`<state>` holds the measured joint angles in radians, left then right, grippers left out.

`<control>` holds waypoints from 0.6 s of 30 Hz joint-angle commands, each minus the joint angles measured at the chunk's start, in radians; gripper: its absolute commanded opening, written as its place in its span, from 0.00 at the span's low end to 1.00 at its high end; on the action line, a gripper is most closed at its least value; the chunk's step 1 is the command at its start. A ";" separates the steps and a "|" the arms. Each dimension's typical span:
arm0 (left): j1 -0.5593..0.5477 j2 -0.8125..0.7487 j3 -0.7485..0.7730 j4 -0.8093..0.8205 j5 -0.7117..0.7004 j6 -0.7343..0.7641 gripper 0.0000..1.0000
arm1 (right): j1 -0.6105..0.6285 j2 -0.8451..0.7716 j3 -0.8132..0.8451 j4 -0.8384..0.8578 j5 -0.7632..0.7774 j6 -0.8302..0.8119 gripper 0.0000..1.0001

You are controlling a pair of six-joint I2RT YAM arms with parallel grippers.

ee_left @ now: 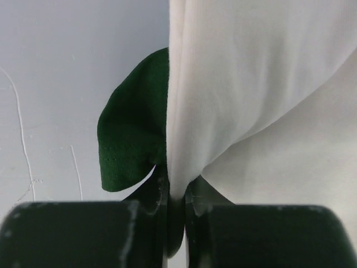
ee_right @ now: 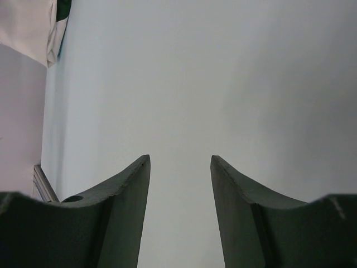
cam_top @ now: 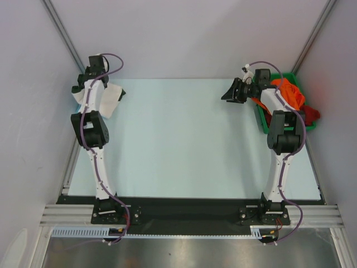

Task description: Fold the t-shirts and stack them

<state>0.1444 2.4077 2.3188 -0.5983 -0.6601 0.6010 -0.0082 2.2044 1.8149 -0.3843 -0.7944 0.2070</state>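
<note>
My left gripper (ee_left: 175,192) pinches the cream t-shirt (ee_left: 251,84) beside its green sleeve (ee_left: 134,128), at the far-left corner. I judge letting go of it comes next. My right gripper (ee_right: 179,190) hangs open over the pale blue table (cam_top: 184,145), near the bin (cam_top: 262,121) holding the orange shirt (cam_top: 290,92). Grey walls (cam_top: 184,33) surround us.

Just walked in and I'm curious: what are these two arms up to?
The job is folding t-shirts. The left pincer is clamped on a cream shirt with a dark green sleeve, at the far left of the table. The right pincer is open and empty beside a green bin at the far right, where an orange shirt and a dark red one lie bunched. The cream shirt is folded.
</note>
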 commanded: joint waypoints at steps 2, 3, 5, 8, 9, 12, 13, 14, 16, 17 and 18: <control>0.012 -0.009 0.013 0.110 -0.111 0.014 0.41 | 0.005 -0.086 -0.008 0.010 0.004 -0.024 0.53; 0.012 -0.009 0.014 0.132 -0.128 0.014 0.58 | 0.005 -0.089 -0.009 0.010 0.006 -0.029 0.53; 0.011 -0.012 0.007 0.211 -0.180 0.039 0.89 | 0.005 -0.092 -0.014 0.009 0.007 -0.031 0.54; -0.012 -0.022 -0.007 0.271 -0.194 0.069 1.00 | 0.005 -0.094 -0.012 0.009 0.011 -0.034 0.54; -0.012 -0.027 -0.009 0.272 -0.191 0.065 1.00 | 0.005 -0.094 -0.009 0.009 0.012 -0.034 0.54; -0.052 -0.054 -0.009 0.253 -0.147 0.039 1.00 | 0.005 -0.097 -0.005 0.005 0.030 -0.047 0.57; -0.077 -0.068 -0.010 0.238 -0.125 0.020 1.00 | 0.005 -0.101 -0.002 0.002 0.035 -0.063 0.60; -0.089 -0.084 -0.009 0.212 -0.051 0.002 1.00 | 0.005 -0.104 0.003 -0.004 0.041 -0.072 0.61; -0.135 -0.149 -0.065 0.203 -0.010 -0.030 1.00 | 0.005 -0.113 0.018 -0.008 0.073 -0.093 0.77; -0.166 -0.179 -0.097 0.209 0.022 -0.043 1.00 | 0.005 -0.117 0.029 -0.013 0.087 -0.100 0.90; -0.184 -0.212 -0.128 0.201 0.113 -0.065 1.00 | 0.005 -0.118 0.052 -0.013 0.115 -0.104 0.99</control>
<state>0.0563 2.3623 2.2417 -0.3965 -0.7155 0.6022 -0.0082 2.1616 1.8046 -0.4000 -0.7403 0.1482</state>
